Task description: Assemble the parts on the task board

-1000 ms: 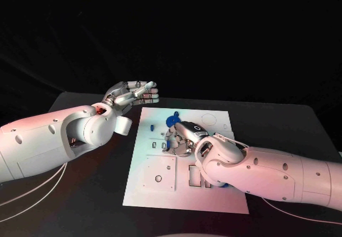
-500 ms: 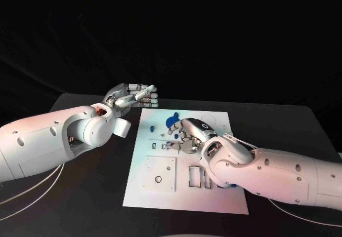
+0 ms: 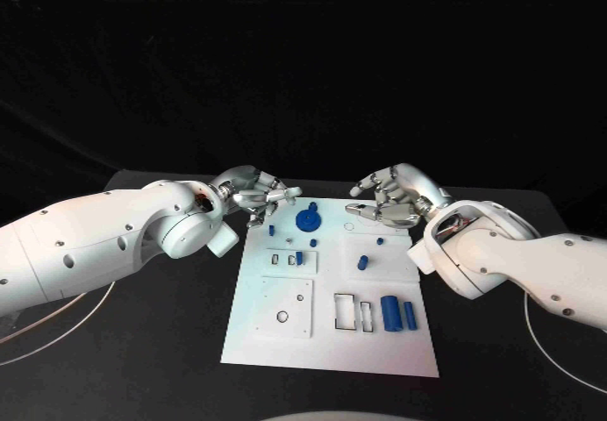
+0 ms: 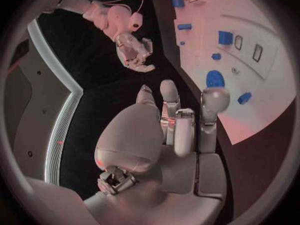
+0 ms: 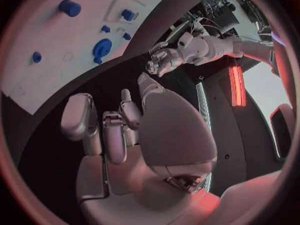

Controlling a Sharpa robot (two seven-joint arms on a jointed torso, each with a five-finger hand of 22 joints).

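Hovering over far edge of task board [image 3: 332,351]: left hand [image 3: 257,195] and right hand [image 3: 395,198], both holding nothing, fingers loosely curled and apart. Eight blue parts [image 3: 391,313] lying spread across board, one being round disc [image 3: 308,218] near far edge.

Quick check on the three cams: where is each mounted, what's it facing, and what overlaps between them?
Head view: on the robot's head, looking down at the task board; both arms come in, left hand and right hand at the board's far edge.
Left wrist view: behind the left hand, facing board and right hand.
Right wrist view: behind the right hand, facing board and left hand.
Shared: the round blue part.
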